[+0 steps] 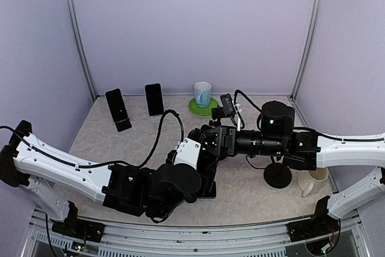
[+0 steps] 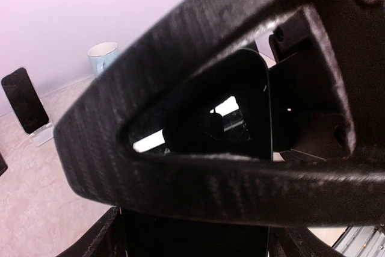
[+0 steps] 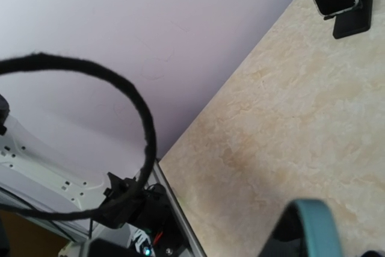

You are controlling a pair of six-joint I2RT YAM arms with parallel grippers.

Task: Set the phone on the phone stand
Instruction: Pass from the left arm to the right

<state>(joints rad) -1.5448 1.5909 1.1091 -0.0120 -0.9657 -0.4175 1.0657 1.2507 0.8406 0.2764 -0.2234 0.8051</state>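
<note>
Looking from above, the right gripper is seen mid-table, well apart from the phone stand; its hold cannot be told. At the left wrist, the phone is clamped by the left gripper; lettering on a carbon finger is illegible.

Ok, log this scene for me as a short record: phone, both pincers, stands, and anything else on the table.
phone: dark, mid-table, in the left pincer
left pincer: shut on the phone
right pincer: at the phone, grip unclear
back left: second phone on black stand; third phone on white stand
round stand: black, right of centre, no phone seen on it
mugs: pale mug on green coaster, back; white mug, right
</note>
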